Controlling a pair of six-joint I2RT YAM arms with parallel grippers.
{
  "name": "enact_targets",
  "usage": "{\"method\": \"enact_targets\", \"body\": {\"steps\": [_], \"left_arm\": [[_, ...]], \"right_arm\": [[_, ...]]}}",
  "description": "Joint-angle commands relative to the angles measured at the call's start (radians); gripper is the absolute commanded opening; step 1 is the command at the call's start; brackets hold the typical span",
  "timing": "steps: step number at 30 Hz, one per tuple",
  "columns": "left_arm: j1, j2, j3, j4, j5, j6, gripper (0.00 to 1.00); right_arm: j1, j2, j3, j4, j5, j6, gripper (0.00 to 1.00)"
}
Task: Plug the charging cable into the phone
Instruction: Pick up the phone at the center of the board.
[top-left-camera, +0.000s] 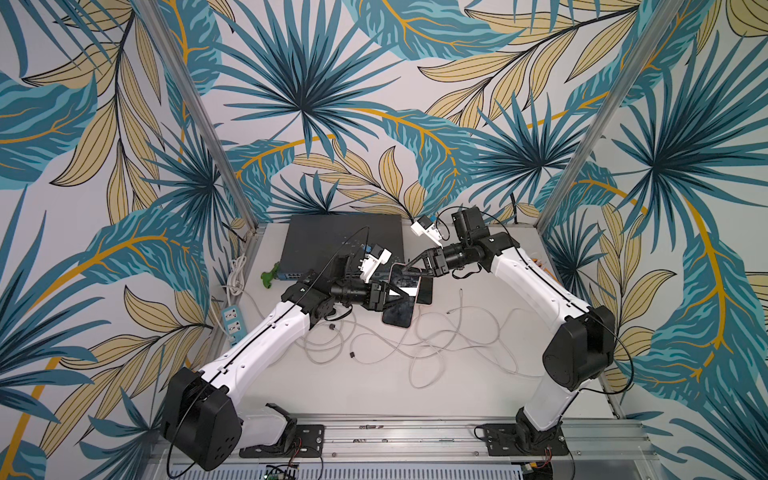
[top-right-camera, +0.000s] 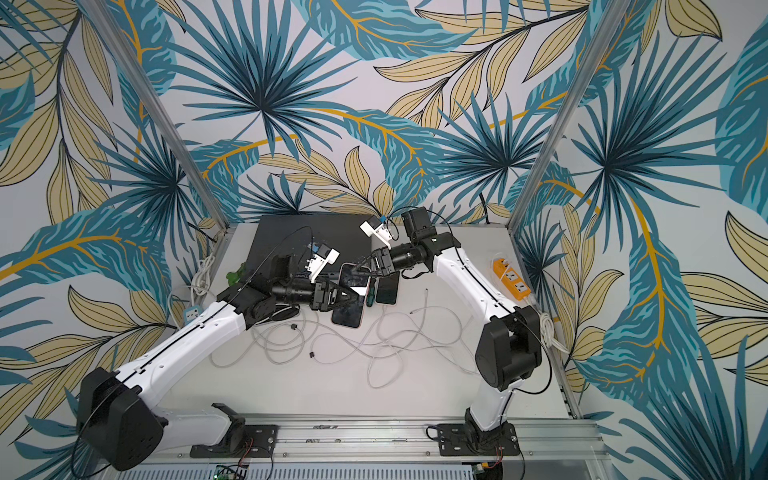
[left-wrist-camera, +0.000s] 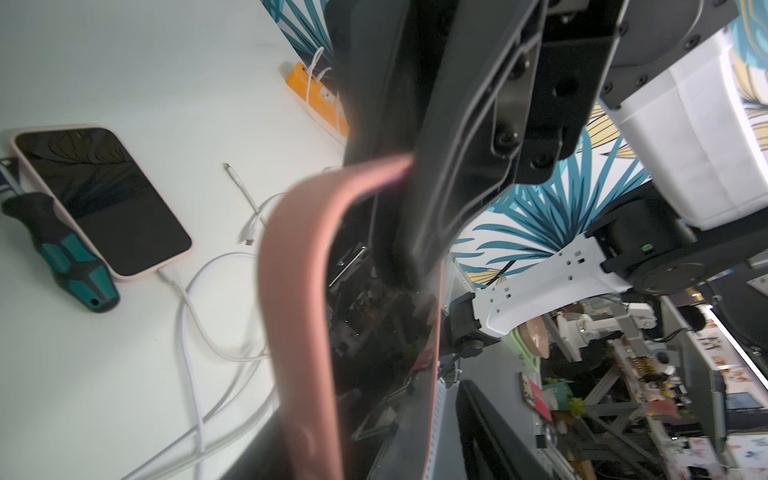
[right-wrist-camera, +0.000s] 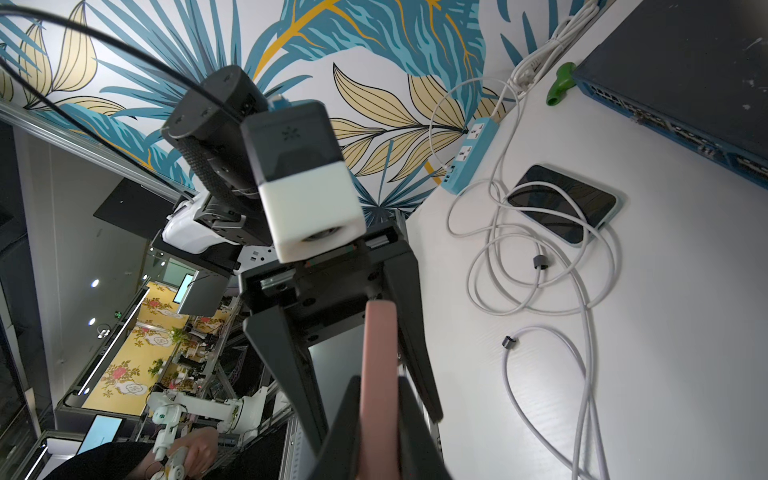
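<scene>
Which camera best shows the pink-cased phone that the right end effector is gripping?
A top view: the phone appears nearly whole, screen showing, with the right end effector at its far end. Both wrist views show mainly its pink edge, up close.

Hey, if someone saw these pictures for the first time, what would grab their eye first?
Mid-scene, both tools meet on one pink-cased phone held up off the table. The right tool pinches its far end, and the left tool is at its middle. Under them, loose grey cables sprawl over the tabletop, and loud palm-leaf wallpaper fills everything behind.
</scene>
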Motion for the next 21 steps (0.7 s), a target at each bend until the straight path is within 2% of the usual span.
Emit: {"method": "enact_targets", "body": {"steps": [1,5,8,10,11,13,14,16,17,18,21], "left_arm": [[0.002,-0.001,-0.003,0.080,0.051,-0.023,0.50],[0.002,0.013,-0.007,0.135,0.082,-0.070,0.32],[0.001,0.016,-0.006,0.136,0.077,-0.076,0.12],[0.000,0.016,-0.001,0.125,0.071,-0.077,0.01],[0.001,0.016,0.004,0.110,0.059,-0.072,0.00],[0.003,0.014,0.018,0.055,0.022,-0.049,0.00],[0.008,0.011,0.025,0.026,-0.008,-0.041,0.00],[0.030,0.003,0.024,-0.002,-0.069,-0.047,0.00],[0.052,-0.008,0.016,-0.039,-0.102,-0.055,0.00],[0.066,-0.020,0.006,-0.046,-0.126,-0.063,0.00],[0.108,-0.076,-0.041,-0.034,-0.182,-0.094,0.00]], "right_arm": [[0.004,-0.033,0.007,-0.044,-0.090,-0.044,0.00],[0.004,-0.025,0.012,-0.061,-0.103,-0.062,0.00],[0.004,-0.018,0.026,-0.086,-0.108,-0.081,0.03],[0.004,-0.010,0.044,-0.124,-0.105,-0.106,0.11],[0.002,-0.007,0.053,-0.143,-0.100,-0.118,0.19],[0.000,-0.005,0.064,-0.173,-0.059,-0.138,0.41],[-0.008,-0.010,0.060,-0.176,-0.021,-0.132,0.47],[-0.042,-0.026,0.031,-0.139,0.065,-0.076,0.52],[-0.080,-0.051,-0.018,-0.061,0.149,0.009,0.59],[-0.117,-0.073,-0.059,-0.010,0.226,0.060,0.61],[-0.203,-0.138,-0.142,-0.015,0.451,0.075,0.65]]}}
